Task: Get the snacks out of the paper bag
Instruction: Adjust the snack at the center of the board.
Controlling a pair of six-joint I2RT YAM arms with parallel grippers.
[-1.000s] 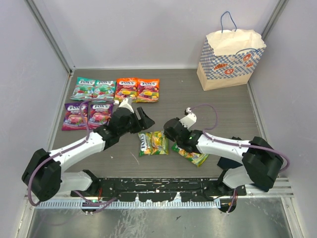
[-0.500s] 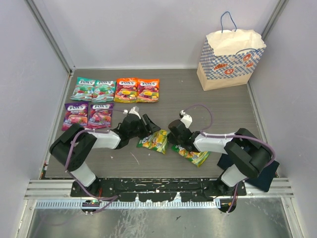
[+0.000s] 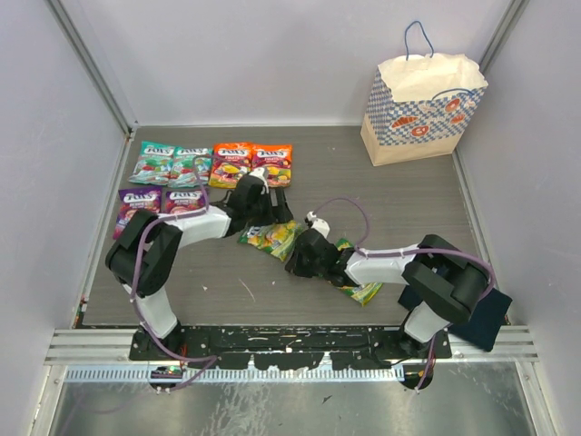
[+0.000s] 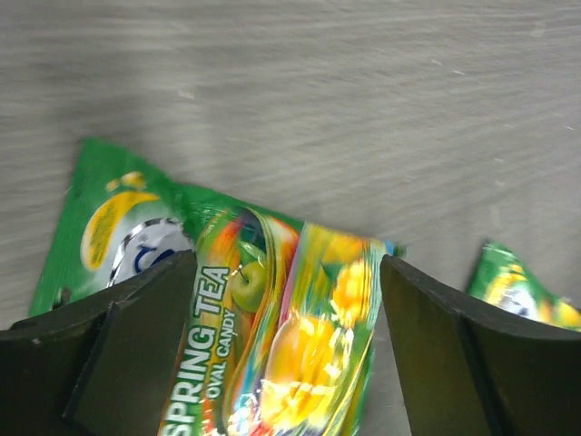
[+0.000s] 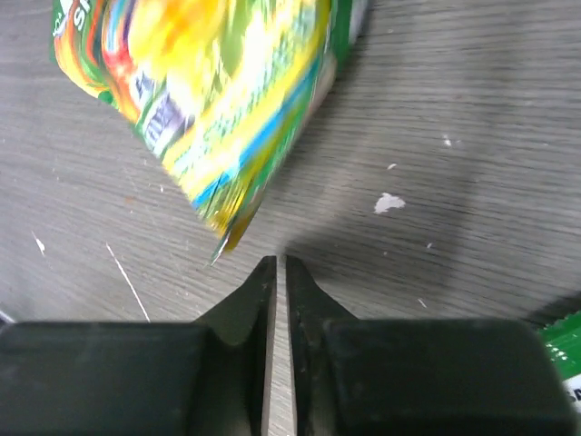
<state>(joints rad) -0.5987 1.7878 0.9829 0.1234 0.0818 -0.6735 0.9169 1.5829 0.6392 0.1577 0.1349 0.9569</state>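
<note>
A green-yellow snack packet [image 3: 272, 238] [image 4: 290, 336] lies mid-table between the wide-apart fingers of my left gripper [image 3: 266, 221] [image 4: 289, 262], which is open; I cannot tell whether the fingers touch its edges. My right gripper [image 3: 294, 263] [image 5: 279, 263] is shut and empty, low over the table, with that packet's corner [image 5: 218, 241] just ahead of its tips. A second green packet [image 3: 360, 288] [image 4: 522, 295] lies under the right arm. Teal [image 3: 154, 163], orange [image 3: 231, 163] and purple [image 3: 136, 209] packets lie in rows at the left. The paper bag [image 3: 422, 109] stands upright at the back right.
A dark navy cloth [image 3: 477, 318] lies at the front right beside the right arm's base. Grey walls close in the table on the left, back and right. The left forearm crosses over one purple packet [image 3: 184, 202].
My left gripper has come down and then moved forward, the green-yellow packet going with it, and its jaws have widened. My right gripper has slid left and closed.
</note>
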